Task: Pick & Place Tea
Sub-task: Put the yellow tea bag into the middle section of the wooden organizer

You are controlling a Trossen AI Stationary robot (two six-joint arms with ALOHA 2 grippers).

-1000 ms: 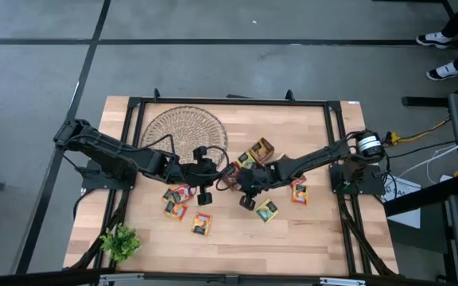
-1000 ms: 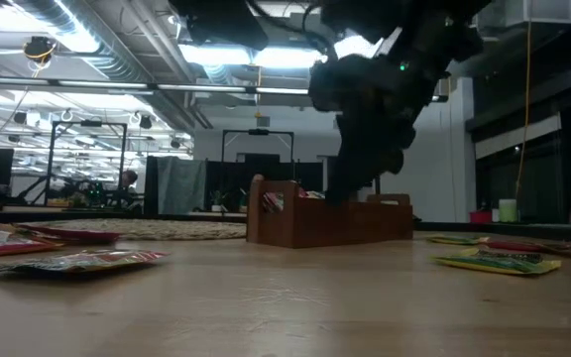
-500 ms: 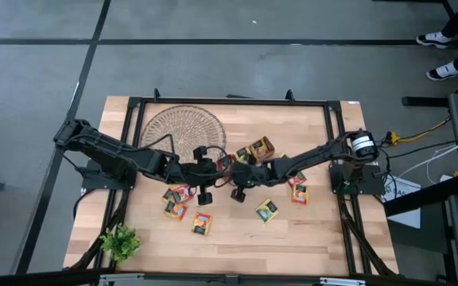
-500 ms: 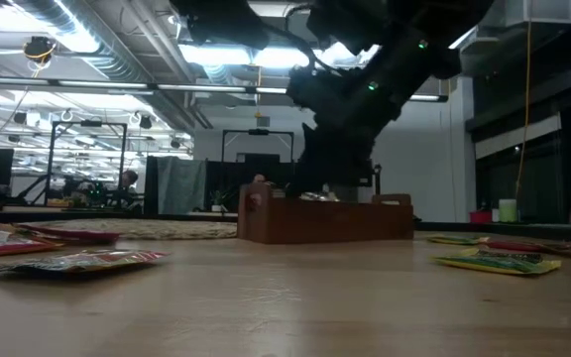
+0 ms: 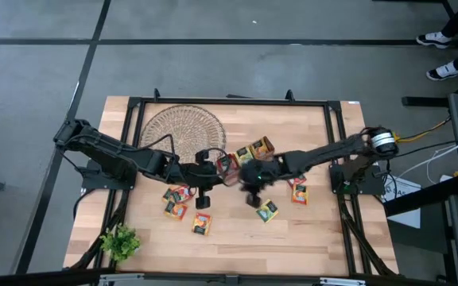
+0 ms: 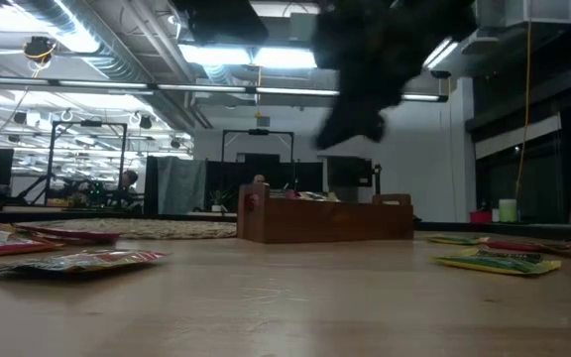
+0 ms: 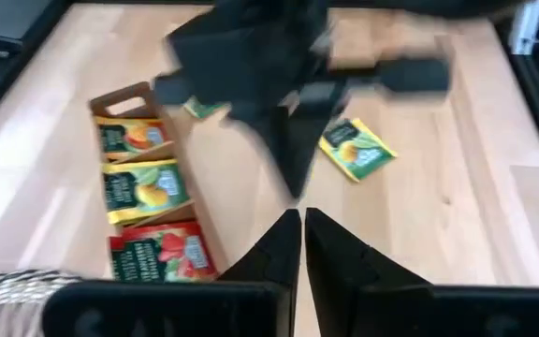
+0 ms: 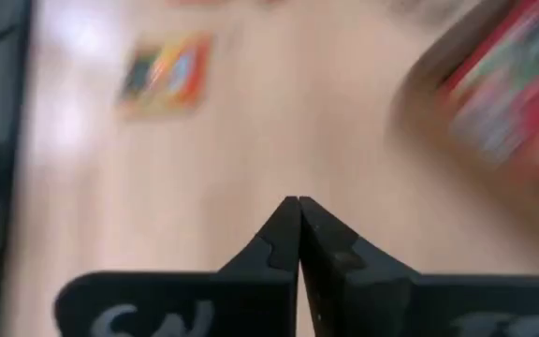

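Observation:
The tea sachets are small flat squares. Three lie in the wooden tray (image 5: 245, 156) (image 7: 143, 192): an orange one, a green one and a red one. Others lie flat on the table: a few below my left arm, an orange one (image 5: 201, 224), a green one (image 5: 266, 210) (image 7: 356, 150) and a red one (image 5: 299, 191). My left gripper (image 5: 213, 179) (image 7: 300, 220) is shut and hovers just left of the tray's near end. My right gripper (image 5: 245, 179) (image 8: 298, 208) is shut and blurred, raised above the table beside the tray.
A round woven wicker dish (image 5: 184, 127) sits at the far left of the table. A small green plant (image 5: 120, 242) stands at the near left corner. A black frame (image 5: 336, 127) runs around the table. Bare wood lies along the near edge.
My right gripper went toward the left and down to the tray, then rose clear of it and drew back toward the right; it is still moving. The tray slid a little toward the table's left.

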